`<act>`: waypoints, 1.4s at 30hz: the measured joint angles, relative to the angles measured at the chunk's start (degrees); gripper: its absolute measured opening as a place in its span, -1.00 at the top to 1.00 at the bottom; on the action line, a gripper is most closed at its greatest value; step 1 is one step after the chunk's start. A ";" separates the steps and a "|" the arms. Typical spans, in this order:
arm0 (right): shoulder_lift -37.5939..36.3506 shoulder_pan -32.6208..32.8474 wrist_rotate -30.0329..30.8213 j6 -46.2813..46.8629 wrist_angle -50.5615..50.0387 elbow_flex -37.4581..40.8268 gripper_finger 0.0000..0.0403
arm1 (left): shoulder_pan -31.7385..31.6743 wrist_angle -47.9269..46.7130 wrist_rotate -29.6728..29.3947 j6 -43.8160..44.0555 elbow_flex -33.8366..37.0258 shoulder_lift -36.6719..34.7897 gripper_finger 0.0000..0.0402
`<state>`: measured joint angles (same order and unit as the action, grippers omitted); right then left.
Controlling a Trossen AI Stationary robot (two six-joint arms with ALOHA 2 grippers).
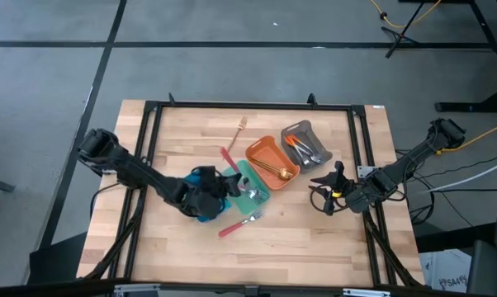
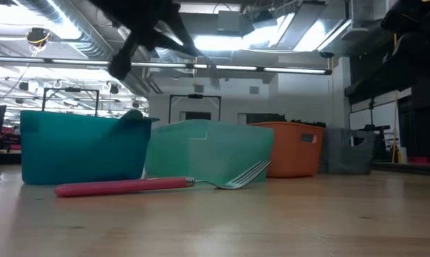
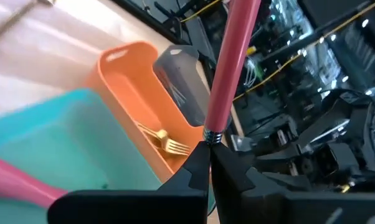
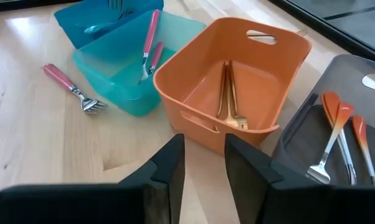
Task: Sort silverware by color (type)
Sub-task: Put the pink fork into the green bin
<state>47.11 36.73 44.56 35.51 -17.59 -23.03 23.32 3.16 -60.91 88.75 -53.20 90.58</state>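
Pink-handled fork (image 3: 230, 68) is clamped in the left tool (image 3: 207, 155), which hangs above the teal tray (image 1: 253, 190) near the middle of the wooden surface (image 1: 298, 239); the handle sticks up past the fingers, and its head hangs out below them. The teal tray already holds two pink-handled pieces (image 4: 149, 43). Another pink fork (image 1: 237, 223) lies on the bare surface just in front of that tray, tines toward it. The blue tray (image 4: 94, 22) sits touching the teal one on its left, mostly hidden under the left arm from above, with some pieces inside that are too hidden to name. To the right of the teal tray stands the orange tray (image 1: 269, 157) with gold utensils (image 4: 228, 93) in it, then the grey tray (image 1: 310, 132) holding orange-handled ones (image 4: 340, 134). A gold fork (image 1: 238, 128) lies alone on the surface behind the trays. The right tool (image 4: 203, 162) waits with fingers apart and empty, near the orange and grey trays at the surface's right side.
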 joint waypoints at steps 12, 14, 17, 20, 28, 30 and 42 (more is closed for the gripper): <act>0.00 0.00 0.02 -0.02 -0.16 0.00 0.47 | -1.53 7.13 -0.20 4.30 0.97 7.79 1.00; 0.00 0.00 0.02 -0.04 -0.15 0.00 0.47 | -1.95 6.99 1.22 5.16 0.99 7.85 1.00; 0.00 0.00 0.02 -0.02 -0.13 0.00 0.47 | -2.71 6.93 3.83 5.66 0.97 7.83 1.00; 0.00 0.00 0.02 -0.02 -0.11 0.00 0.47 | -3.21 7.04 5.39 6.04 0.97 7.83 1.00; 0.02 0.00 0.02 0.09 -0.07 0.00 0.47 | -4.00 6.47 9.21 11.57 0.97 8.23 1.00; 0.02 0.00 0.00 0.09 -0.09 0.00 0.47 | -4.24 6.06 9.26 11.66 0.95 8.23 1.00; 0.01 0.00 0.00 0.10 -0.11 0.00 0.47 | -5.41 3.11 15.87 11.65 0.95 8.23 1.00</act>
<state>47.12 36.73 44.56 35.60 -17.69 -23.03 17.91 6.27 -45.04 100.40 -52.25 98.80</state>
